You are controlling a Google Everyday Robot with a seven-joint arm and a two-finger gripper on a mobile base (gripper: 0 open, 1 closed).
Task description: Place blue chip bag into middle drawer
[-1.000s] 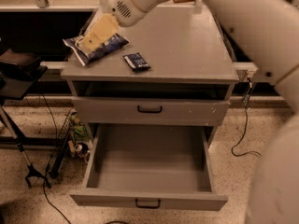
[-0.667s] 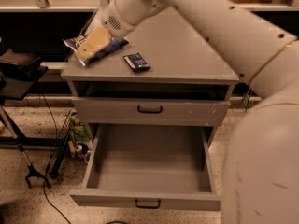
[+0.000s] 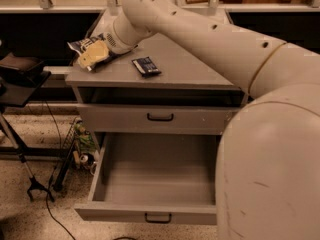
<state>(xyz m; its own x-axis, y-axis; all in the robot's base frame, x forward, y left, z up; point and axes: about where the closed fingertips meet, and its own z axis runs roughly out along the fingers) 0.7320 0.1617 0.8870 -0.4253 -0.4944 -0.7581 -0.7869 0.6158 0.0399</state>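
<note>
The blue chip bag (image 3: pixel 80 45) lies at the left edge of the grey cabinet top (image 3: pixel 190 71). My gripper (image 3: pixel 93 54) is down on the bag, covering its front half. The arm reaches in from the right across the cabinet. The middle drawer (image 3: pixel 150 214) is pulled out wide below, its inside bare, with a small black bar handle (image 3: pixel 158 217) on its front.
A small flat dark-blue packet (image 3: pixel 146 66) lies on the cabinet top right of the bag. The upper drawer (image 3: pixel 115 118) is nearly closed, with a black handle (image 3: pixel 160 117). A black stand (image 3: pixel 20 79) and cables are on the floor to the left.
My gripper has moved down and to the left onto the chip bag. The bag, the packet and the drawers have not moved.
</note>
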